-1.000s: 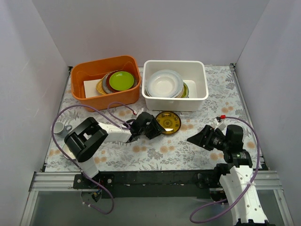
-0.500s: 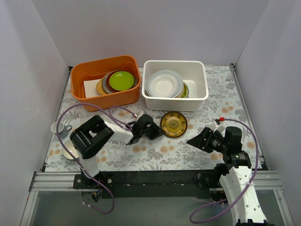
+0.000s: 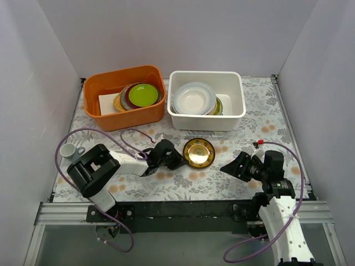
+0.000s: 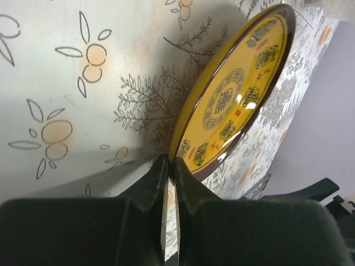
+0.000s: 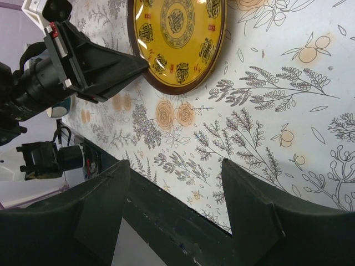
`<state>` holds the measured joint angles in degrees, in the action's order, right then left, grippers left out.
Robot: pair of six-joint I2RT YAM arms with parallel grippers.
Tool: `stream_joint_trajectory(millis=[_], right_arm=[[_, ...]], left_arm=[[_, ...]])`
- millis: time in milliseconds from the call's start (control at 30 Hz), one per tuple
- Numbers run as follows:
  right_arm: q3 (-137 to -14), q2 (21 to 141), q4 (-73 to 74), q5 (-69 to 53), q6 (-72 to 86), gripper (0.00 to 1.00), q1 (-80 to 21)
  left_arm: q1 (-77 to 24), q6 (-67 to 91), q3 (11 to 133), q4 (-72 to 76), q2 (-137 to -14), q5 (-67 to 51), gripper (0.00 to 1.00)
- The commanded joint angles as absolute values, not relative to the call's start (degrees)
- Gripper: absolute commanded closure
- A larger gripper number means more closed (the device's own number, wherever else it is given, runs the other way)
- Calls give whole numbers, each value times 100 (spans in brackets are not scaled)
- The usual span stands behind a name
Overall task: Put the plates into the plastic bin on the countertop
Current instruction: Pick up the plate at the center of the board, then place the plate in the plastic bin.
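The small dark-and-gold plate (image 3: 198, 153) is low over the floral countertop (image 3: 266, 111), in front of the white plastic bin (image 3: 206, 122). My left gripper (image 3: 173, 159) is shut on the plate's left rim. In the left wrist view the fingers (image 4: 156, 176) pinch the rim of the plate (image 4: 233, 94), which is tilted with a shadow under it. My right gripper (image 3: 230, 165) is open and empty to the plate's right; its view shows the plate (image 5: 177, 39) ahead of the open gripper (image 5: 175, 163). White plates (image 3: 194, 98) lie stacked in the bin.
An orange tub (image 3: 105, 117) at the back left holds a green and a maroon plate (image 3: 143, 95). A small white cup (image 3: 67, 151) stands at the left edge. A purple cable (image 3: 119, 145) loops over the left arm. The table's front rail (image 3: 183, 209) runs along the near edge.
My left gripper has drawn the dark-and-gold plate a little nearer the front edge, and the left arm has swung toward that edge and leftward. The right gripper has barely moved.
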<state>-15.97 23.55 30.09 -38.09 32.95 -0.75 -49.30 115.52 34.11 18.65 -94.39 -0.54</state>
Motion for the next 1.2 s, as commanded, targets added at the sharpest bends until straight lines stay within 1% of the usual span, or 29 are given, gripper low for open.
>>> stream_joint_trajectory(millis=[0, 133, 367, 733, 933, 1033, 1133, 1167], right_arm=[[-1521, 2241, 2813, -3919, 3278, 26, -62], [-1494, 2224, 2558, -4140, 3489, 26, -62], [-1477, 2276, 2435, -4201, 3568, 25, -62], [-1380, 2434, 2074, -4131, 3744, 26, -53], [-1362, 2452, 2066, -4060, 3753, 29, -62], [-1354, 2408, 2083, -4043, 3770, 34, -53], [-1354, 2321, 2118, -4008, 3805, 49, -61], [-1362, 2294, 2109, -3999, 3840, 56, -62]], left_arm=[[-5001, 11320, 3331, 1582, -8834, 105, 100], [-5124, 11206, 3349, 1494, -8377, 88, 100], [-5449, 11022, 3594, 1082, -7963, 263, 100], [-6161, 11056, 3893, 826, -7770, 510, 100], [-6521, 10925, 4262, 475, -7717, 729, 100], [-6627, 10942, 4307, 439, -7717, 747, 100], [-6662, 10960, 4307, 369, -7717, 765, 100], [-6680, 10960, 4281, 352, -7717, 773, 100]])
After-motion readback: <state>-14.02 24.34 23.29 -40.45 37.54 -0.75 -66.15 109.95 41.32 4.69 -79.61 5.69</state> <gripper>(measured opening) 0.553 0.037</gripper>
